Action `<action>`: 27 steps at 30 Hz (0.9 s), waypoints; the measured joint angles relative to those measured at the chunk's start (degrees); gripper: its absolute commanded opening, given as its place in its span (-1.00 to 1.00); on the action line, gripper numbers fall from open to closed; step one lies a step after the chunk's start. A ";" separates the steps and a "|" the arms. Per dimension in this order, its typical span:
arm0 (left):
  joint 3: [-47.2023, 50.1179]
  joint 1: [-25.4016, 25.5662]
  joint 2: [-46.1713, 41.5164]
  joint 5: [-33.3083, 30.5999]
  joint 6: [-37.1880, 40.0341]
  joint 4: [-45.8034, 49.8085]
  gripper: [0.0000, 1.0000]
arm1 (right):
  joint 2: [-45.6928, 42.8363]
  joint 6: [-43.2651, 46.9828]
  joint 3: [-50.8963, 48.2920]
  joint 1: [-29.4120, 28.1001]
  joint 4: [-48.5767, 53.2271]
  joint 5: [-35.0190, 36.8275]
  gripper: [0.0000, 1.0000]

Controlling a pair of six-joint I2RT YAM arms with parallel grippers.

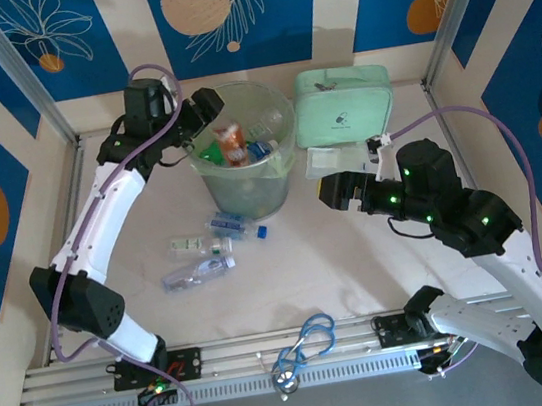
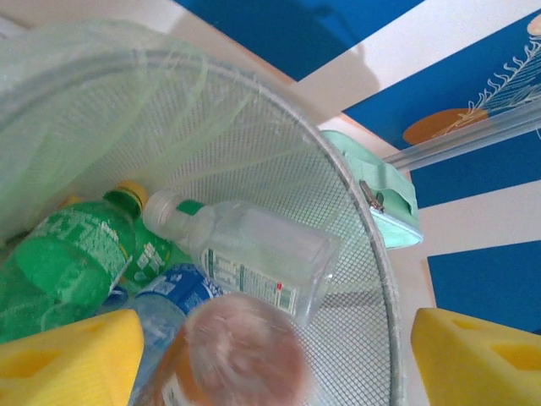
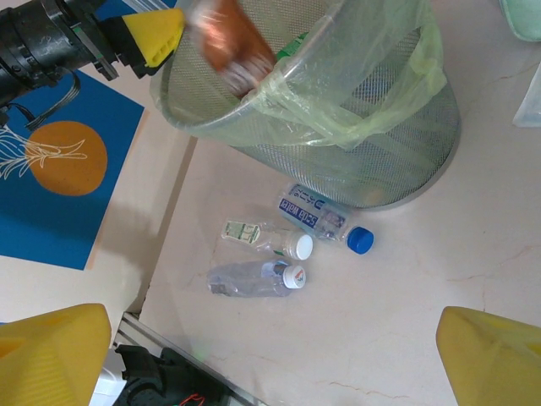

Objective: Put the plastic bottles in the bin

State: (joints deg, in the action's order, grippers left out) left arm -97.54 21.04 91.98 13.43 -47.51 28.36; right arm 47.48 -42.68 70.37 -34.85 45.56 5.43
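My left gripper (image 1: 200, 112) hangs over the bin (image 1: 283, 110), a pale-green lined mesh wastebasket, with its yellow fingers (image 2: 68, 359) spread wide. Between them a brown-orange bottle (image 2: 245, 355) is blurred and loose above the bin's inside (image 2: 279, 144). The right wrist view has it at the rim (image 3: 230, 38). Green (image 2: 68, 262), clear (image 2: 254, 254) and blue-labelled (image 2: 169, 296) plastic bottles lie inside. Three more bottles lie on the table in front of the bin: a blue-capped one (image 3: 321, 218), a white-capped one (image 3: 266, 237) and a crushed clear one (image 3: 249, 277). My right gripper (image 1: 335, 192) hovers open to the bin's right, holding nothing.
A flat mint-green zip case (image 1: 343, 102) lies behind and right of the bin, with a clear plastic pouch (image 1: 331, 159) in front of it. A blue cord loop (image 1: 306, 344) rests on the front rail. Walls close in the table's left, back and right.
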 measured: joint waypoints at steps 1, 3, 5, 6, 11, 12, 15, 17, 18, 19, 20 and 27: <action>-0.02 0.11 -0.04 -0.02 0.07 0.61 0.72 | 0.04 0.00 0.00 0.00 -0.07 -0.02 0.98; -0.04 0.17 -0.09 -0.26 0.57 1.99 0.73 | 0.33 0.00 0.00 0.00 -0.11 -0.07 0.98; -0.13 0.20 -0.55 -1.68 1.62 4.00 0.75 | 0.79 0.02 0.00 0.00 -0.13 -0.13 0.99; -0.13 0.20 -1.09 -2.54 2.08 4.76 0.76 | 1.05 0.02 0.00 -0.02 -0.17 -0.24 0.99; 1.49 -0.79 -9.62 -10.34 4.48 10.27 0.80 | 1.86 0.04 -0.02 -1.33 -0.52 -0.26 1.00; 3.04 -1.36 -12.55 -11.63 4.55 10.51 0.79 | 1.86 0.07 -0.04 -1.66 -0.72 -0.26 1.00; 10.23 -4.46 -22.36 -14.27 4.24 12.13 0.78 | 1.86 0.22 -1.01 -3.30 -1.99 -0.24 0.99; 17.35 -7.08 -28.24 -15.06 3.21 13.09 0.74 | 2.23 0.24 -2.01 -4.94 -2.64 -0.22 0.99; 20.35 -7.93 -30.25 -15.06 2.75 13.73 0.72 | 2.54 0.24 -2.40 -5.81 -2.84 -0.07 0.99; 24.06 -8.85 -32.09 -14.97 1.92 14.34 0.69 | 3.06 0.26 -2.73 -6.84 -2.97 0.11 0.98; 27.74 -9.57 -33.16 -14.75 1.07 14.53 0.68 | 3.76 0.28 -2.89 -7.91 -3.06 0.39 0.98; 45.81 -10.82 -31.56 -10.97 -5.27 14.53 0.74 | 7.54 0.66 -3.08 -14.03 -4.31 2.99 0.97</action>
State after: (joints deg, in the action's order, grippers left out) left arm -51.72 10.22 60.42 2.46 -52.77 42.89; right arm 55.02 -42.02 67.29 -48.88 41.25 8.43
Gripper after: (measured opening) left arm 0.861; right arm 0.987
